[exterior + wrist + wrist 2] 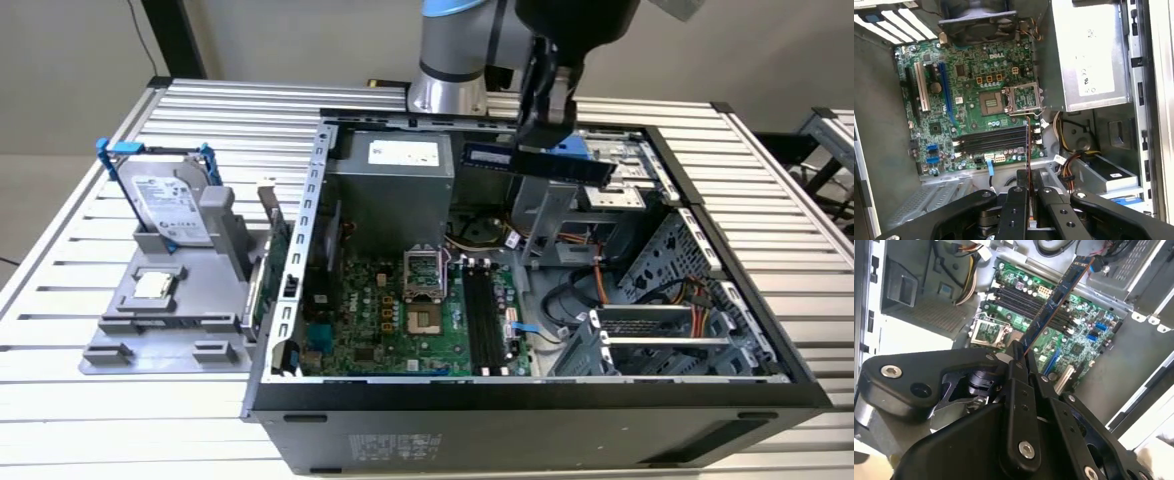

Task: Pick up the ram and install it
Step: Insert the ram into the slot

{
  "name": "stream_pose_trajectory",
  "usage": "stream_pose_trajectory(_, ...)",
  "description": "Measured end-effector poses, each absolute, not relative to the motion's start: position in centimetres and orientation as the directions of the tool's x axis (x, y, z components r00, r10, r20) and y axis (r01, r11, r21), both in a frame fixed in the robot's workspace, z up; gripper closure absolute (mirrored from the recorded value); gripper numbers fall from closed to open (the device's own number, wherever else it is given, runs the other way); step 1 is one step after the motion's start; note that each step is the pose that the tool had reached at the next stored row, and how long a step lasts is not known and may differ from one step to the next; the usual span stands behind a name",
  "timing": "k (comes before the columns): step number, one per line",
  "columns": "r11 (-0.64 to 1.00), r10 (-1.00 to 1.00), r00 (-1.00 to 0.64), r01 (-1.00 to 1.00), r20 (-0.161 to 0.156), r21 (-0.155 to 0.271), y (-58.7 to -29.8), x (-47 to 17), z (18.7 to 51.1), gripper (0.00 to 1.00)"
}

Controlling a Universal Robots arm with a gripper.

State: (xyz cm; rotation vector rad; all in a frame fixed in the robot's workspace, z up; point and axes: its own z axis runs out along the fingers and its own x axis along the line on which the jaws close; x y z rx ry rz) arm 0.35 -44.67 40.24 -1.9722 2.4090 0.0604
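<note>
High over the open computer case (287, 300), my gripper (542, 138) is shut on the ram (538, 162), a long dark stick held level above the case's back part. In both wrist views the ram (1054, 300) (1027, 145) runs out from between the black fingers (1015, 371) (1016, 200). Far below it lies the green motherboard (387, 330) (1079, 340) (969, 95) with its row of dark memory slots (483, 318) (1019, 295) (991, 140). The ram touches nothing but the fingers.
A silver hard drive (171, 205) in a blue-handled frame stands on a grey fixture (167, 320) at the exterior view's left, with an upright bracketed card (274, 245) beside the case. Inside are a grey power supply (394, 175), cables (487, 235) and a metal drive cage (667, 320).
</note>
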Motion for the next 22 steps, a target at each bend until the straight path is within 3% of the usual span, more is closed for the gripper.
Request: stream_pose_trajectory(22,0.463,-0.885,-0.463,-0.886,-0.046,0.013,-44.72,0.35,40.23,1.00)
